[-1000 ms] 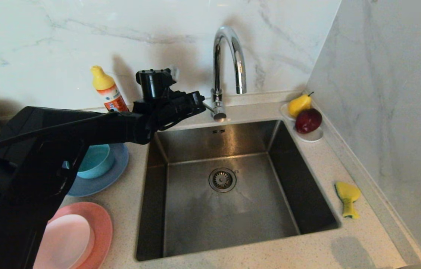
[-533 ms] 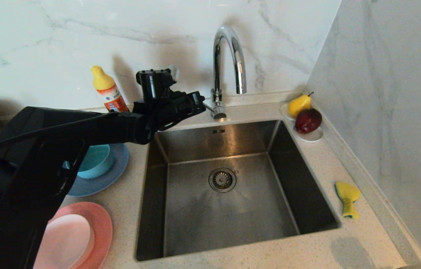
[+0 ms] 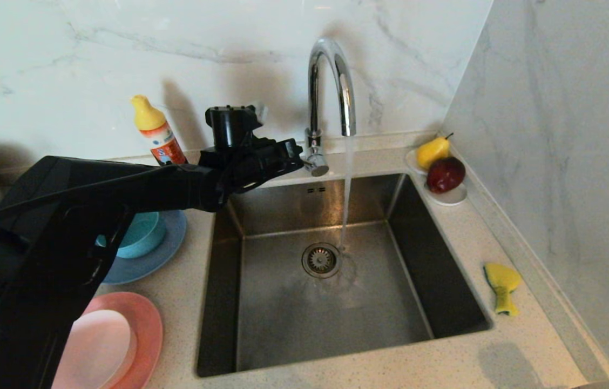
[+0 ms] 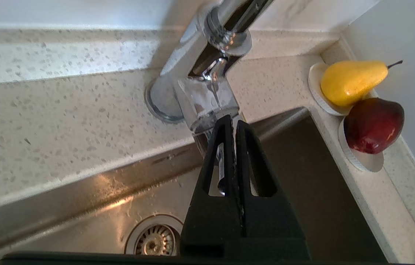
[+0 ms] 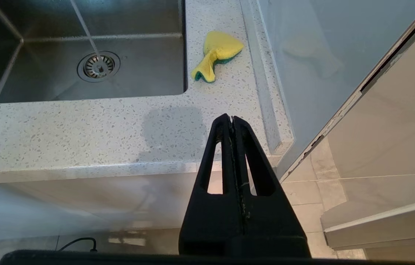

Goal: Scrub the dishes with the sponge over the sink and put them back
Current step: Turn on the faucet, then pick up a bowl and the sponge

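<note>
The left claw (image 4: 233,123) has its two black fingers pressed together with nothing between them, and its tip sits right at the chrome lever (image 4: 207,99) at the foot of the faucet (image 3: 331,81), which stands behind the sink's back rim. Whether the tip actually touches the lever cannot be told. In the head view the left arm reaches across from the left side of the bench (image 3: 185,281) toward that lever. A thin stream of water (image 3: 345,194) falls from the spout and lands just beside the round drain strainer (image 3: 321,260) in the floor of the sink (image 3: 261,324).

The right claw (image 5: 231,119) is also pressed together and holds nothing; it hangs above bench height and in front of the bench edge, off to the right of the sink, well apart from the work.

The sponge (image 3: 502,286) lies on the bench to the right of the sink, near the side wall, its yellow face up and its waist pinched. The dishes stand on the bench to the left of the sink: a teal bowl (image 3: 145,235) rests on a blue-grey plate (image 3: 161,254), and nearer the front a pale pink dish (image 3: 94,351) rests on a salmon-pink plate (image 3: 148,324). The left arm covers part of both stacks.

A yellow-capped detergent bottle (image 3: 156,132) stands against the back wall left of the faucet. In the far right corner two small white saucers carry a yellow pear (image 3: 433,151) and a dark red apple (image 3: 446,174).
</note>
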